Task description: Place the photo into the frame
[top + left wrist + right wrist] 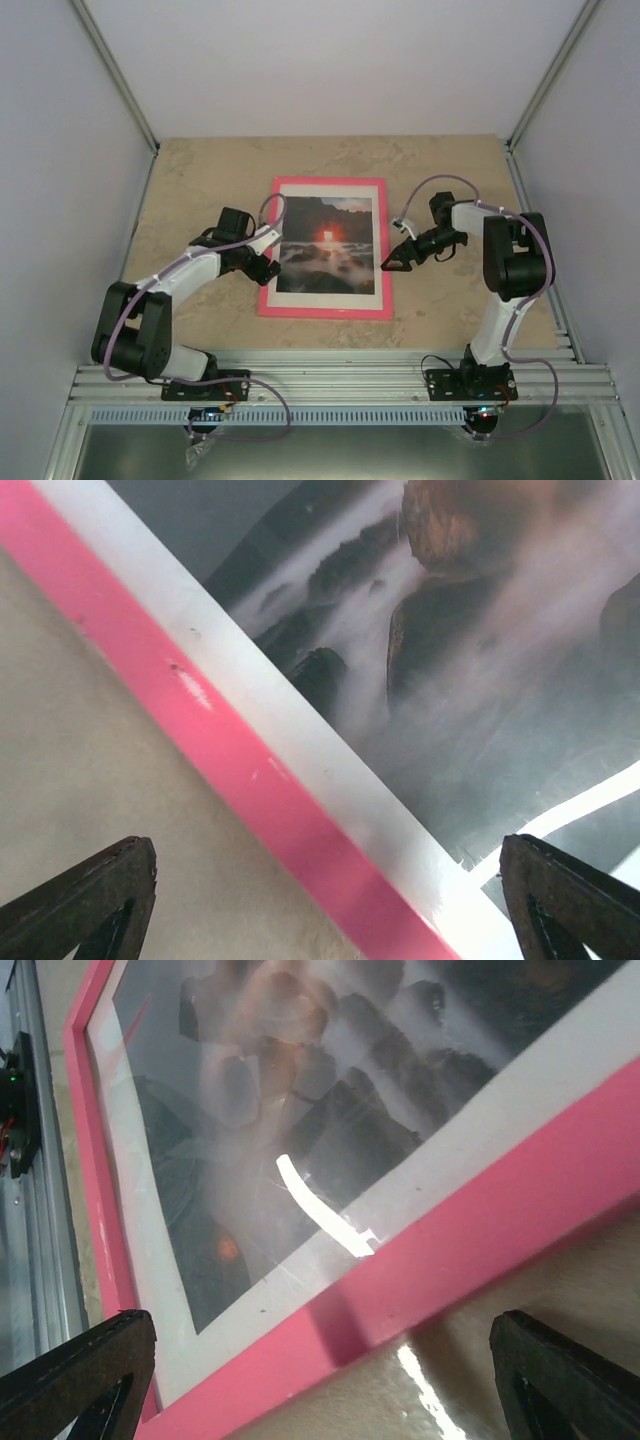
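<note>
The pink frame point(325, 312) lies flat in the middle of the table. The photo point(328, 245), a dark cloudy landscape with a red-orange sun, lies face up inside it with a white border around it. My left gripper point(268, 272) is open and empty, low over the frame's left edge near its near corner. In the left wrist view, the frame point(230, 750) and the photo point(480, 660) run diagonally between my spread fingers point(100, 890). My right gripper point(390, 263) is open and empty at the frame's right edge. The right wrist view shows the frame point(500, 1230) and the photo point(300, 1110).
The beige marbled table point(200, 180) is enclosed by white walls at the left, back and right. An aluminium rail point(340, 380) carrying both arm bases runs along the near edge and also shows in the right wrist view point(30, 1210).
</note>
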Robot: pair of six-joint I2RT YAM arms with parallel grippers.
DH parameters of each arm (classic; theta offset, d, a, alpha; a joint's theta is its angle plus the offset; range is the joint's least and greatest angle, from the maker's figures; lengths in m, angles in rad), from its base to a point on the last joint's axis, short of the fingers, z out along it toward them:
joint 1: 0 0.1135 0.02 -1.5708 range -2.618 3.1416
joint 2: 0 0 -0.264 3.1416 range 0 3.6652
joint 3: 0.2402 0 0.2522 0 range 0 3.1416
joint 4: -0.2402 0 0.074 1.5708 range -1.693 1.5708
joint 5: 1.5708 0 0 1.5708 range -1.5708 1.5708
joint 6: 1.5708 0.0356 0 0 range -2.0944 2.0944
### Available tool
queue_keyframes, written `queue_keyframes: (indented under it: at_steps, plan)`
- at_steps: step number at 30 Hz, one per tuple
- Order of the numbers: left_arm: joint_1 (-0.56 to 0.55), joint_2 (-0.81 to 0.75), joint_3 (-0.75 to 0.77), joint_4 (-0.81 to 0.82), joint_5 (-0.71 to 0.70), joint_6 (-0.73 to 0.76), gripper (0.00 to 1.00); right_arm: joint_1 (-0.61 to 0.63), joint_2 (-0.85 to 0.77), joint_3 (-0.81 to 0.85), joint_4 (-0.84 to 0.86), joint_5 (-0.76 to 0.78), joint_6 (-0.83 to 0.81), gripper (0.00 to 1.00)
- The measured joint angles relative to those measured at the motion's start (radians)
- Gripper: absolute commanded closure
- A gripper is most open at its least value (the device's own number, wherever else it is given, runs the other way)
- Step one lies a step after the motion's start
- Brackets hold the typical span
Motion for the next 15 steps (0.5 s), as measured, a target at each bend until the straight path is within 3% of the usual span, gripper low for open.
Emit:
queue_keyframes:
  at_steps: [10, 15]
  plan:
    - [0.103, -0.092, 0.079, -0.086, 0.093, -0.073, 0.01, -0.053, -0.013, 0.056, 0.009, 0.076, 0.023, 0.05]
    - [0.183, -0.072, 0.270, -0.140, 0.103, -0.163, 0.01, -0.095, -0.061, 0.156, 0.006, 0.092, 0.033, 0.02]
